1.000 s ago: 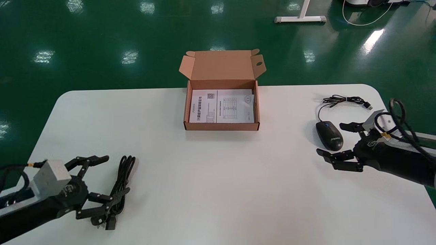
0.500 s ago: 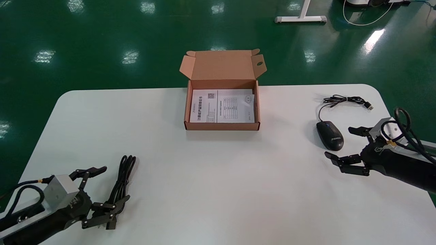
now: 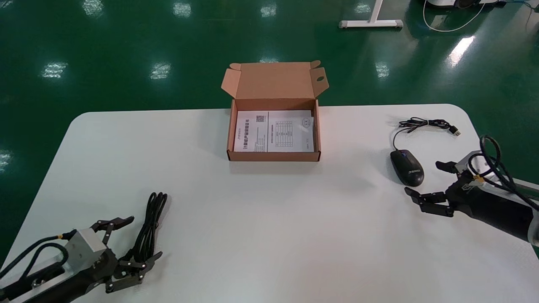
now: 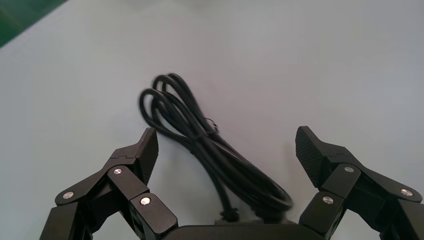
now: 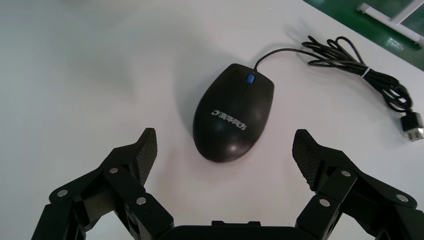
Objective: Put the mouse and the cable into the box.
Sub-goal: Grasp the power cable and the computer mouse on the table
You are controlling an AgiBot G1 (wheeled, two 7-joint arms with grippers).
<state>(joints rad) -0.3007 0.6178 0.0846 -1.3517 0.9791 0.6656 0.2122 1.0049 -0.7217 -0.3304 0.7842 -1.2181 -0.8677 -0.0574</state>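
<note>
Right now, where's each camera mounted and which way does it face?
Head view: on the head, facing forward and down at the table and open box; left gripper and right gripper at its sides.
Left wrist view: on that wrist, facing between open jaws at the coiled cable.
Right wrist view: on that wrist, facing between open jaws at the mouse.
Shared: head view also shows that cable and mouse.

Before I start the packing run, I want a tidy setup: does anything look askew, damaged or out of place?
Nothing stands out. The box sits open and square, leaflet flat inside; the mouse is upright, the cable bundled; left pincer and right pincer are open, gripping nothing.
</note>
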